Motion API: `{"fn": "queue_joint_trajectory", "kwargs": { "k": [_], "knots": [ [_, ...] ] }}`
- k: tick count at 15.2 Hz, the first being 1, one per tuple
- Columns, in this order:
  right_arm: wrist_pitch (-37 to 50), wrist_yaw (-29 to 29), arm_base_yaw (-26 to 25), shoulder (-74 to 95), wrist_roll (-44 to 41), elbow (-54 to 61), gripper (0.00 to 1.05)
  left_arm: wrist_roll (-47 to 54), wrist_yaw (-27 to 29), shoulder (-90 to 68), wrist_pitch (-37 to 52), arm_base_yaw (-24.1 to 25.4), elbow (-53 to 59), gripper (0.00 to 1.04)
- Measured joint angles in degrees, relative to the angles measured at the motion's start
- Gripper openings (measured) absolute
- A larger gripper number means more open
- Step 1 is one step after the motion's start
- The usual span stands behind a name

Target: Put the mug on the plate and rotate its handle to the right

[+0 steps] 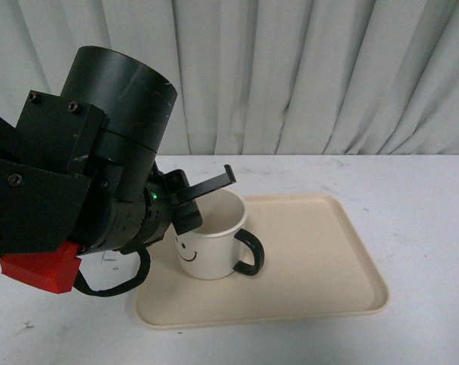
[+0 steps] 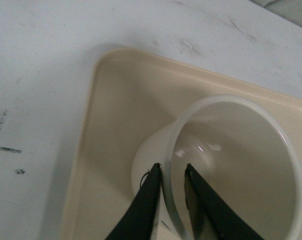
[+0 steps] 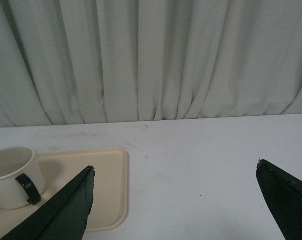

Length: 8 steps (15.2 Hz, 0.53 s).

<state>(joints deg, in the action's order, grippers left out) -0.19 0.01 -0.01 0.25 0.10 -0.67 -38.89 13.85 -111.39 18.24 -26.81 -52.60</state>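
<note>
On the plate (image 1: 313, 251), the white smiley-faced mug (image 1: 214, 262) stands upright, apparently empty.

The plate (image 1: 313, 251) lies on the counter (image 1: 419, 198) at the lower centre of the front view, in front of the curtain (image 1: 290, 76). The mug (image 1: 206, 247) stands on the plate's left part, its handle (image 1: 248, 255) pointing toward frame right. The left end effector (image 2: 173, 167) straddles the mug's left rim, one finger inside, one outside.
</note>
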Motion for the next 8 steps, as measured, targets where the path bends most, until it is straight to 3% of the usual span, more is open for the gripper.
{"fn": "queue_joint_trajectory", "kwargs": {
  "k": [5,7,8],
  "knots": [
    [0.0,0.0,0.0,0.0,0.0,0.0,0.98,4.44,-3.34,-0.35,-1.75,0.59,-4.52,0.72],
    [0.0,0.0,0.0,0.0,0.0,0.0,0.98,9.81,-3.5,0.59,2.91,1.75,-5.16,0.97],
    [0.0,0.0,0.0,0.0,0.0,0.0,0.98,13.99,-3.61,2.84,7.32,2.4,-3.74,0.99]
  ]
}}
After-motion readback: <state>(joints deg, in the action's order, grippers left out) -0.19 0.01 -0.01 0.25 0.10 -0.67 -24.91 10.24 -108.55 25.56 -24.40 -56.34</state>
